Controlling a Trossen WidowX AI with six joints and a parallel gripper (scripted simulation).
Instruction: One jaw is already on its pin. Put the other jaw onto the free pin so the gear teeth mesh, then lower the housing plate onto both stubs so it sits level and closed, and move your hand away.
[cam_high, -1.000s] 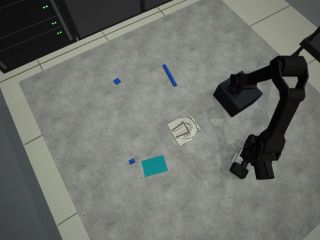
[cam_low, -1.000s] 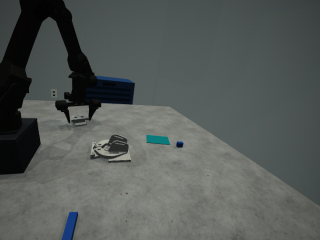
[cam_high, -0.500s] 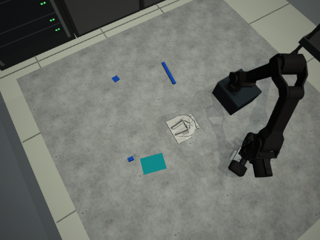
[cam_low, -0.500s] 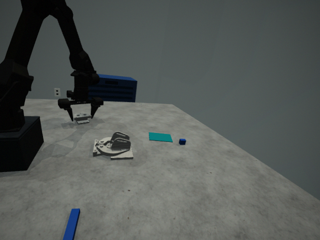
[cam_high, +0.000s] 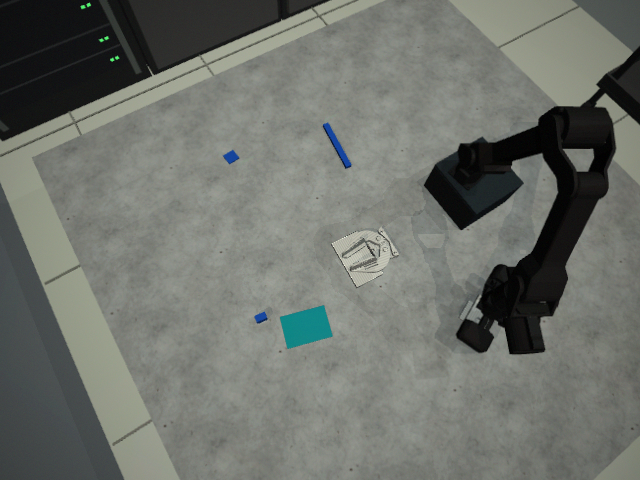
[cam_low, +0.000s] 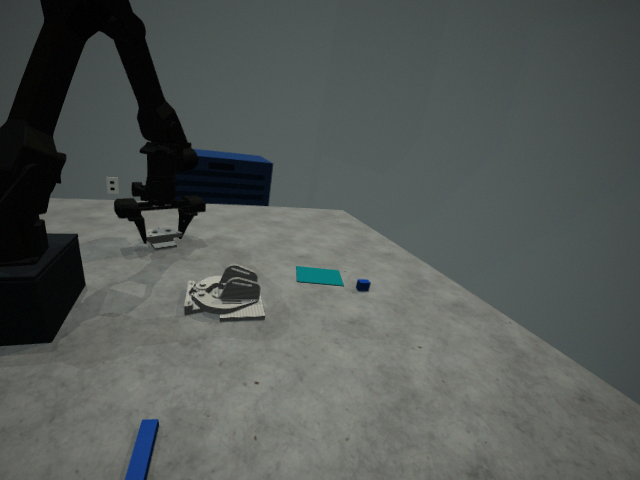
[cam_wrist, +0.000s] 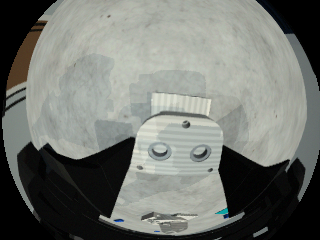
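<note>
The pale housing plate (cam_low: 164, 238) (cam_wrist: 177, 132) has two round holes and sits over a small ribbed support (cam_low: 164, 246) (cam_wrist: 181, 104). My gripper (cam_low: 162, 239) (cam_wrist: 178, 146) is shut on the housing plate, one finger against each side. The pale gear assembly (cam_high: 382, 262) (cam_low: 210, 302) stands apart on the table. Two jaws (cam_low: 239, 274) (cam_low: 240, 290) with dark upright faces lie side by side on it, and two round stubs (cam_low: 203, 284) (cam_low: 202, 294) show near its back edge. Whether the teeth mesh is too small to tell.
A teal sheet (cam_high: 306, 327) (cam_low: 319, 275) and a small blue block (cam_high: 261, 317) (cam_low: 362, 285) lie beyond the assembly. A blue bar (cam_high: 337, 145) (cam_low: 143, 446) and a blue square (cam_high: 231, 156) lie on its other side. The dark arm base (cam_high: 465, 201) (cam_low: 41, 294) is near the assembly.
</note>
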